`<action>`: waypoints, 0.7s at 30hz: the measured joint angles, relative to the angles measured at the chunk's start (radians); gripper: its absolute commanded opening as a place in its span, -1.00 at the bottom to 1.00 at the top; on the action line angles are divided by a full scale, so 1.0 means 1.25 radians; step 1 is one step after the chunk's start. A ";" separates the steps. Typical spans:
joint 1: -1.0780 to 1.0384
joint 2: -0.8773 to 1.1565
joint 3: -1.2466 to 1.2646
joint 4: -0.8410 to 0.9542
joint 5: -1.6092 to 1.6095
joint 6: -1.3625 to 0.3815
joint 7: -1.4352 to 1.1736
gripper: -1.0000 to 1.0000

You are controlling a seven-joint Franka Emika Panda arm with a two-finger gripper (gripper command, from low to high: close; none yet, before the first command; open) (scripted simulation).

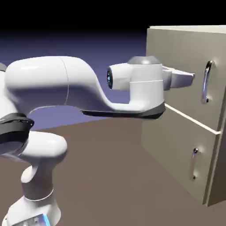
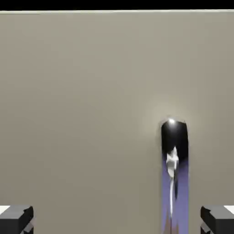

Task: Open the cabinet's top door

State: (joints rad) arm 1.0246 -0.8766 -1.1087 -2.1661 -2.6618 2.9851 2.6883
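Gripper (image 2: 117,220), hand view: the two fingertips stand wide apart at the bottom edge, with nothing held between them. The upper handle (image 2: 174,178), a vertical silver bar, lies between the fingertips' lines, nearer the right-hand one in this view. Behind it, the top door (image 2: 91,114) fills most of the frame. Arm (image 1: 53,81), exterior view: it reaches toward the exterior view's right, the hand pointing at the top door. Cabinet (image 1: 176,106): beige, upright, at the exterior view's right; its lower door (image 1: 172,154), beneath the top door, bears a shorter vertical handle (image 1: 193,164).
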 measured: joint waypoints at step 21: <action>0.050 0.041 -0.056 0.020 -0.139 -0.088 0.151 -1.00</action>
State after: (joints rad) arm 1.0867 -0.8253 -1.1791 -2.1410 -2.8350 2.8752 2.8772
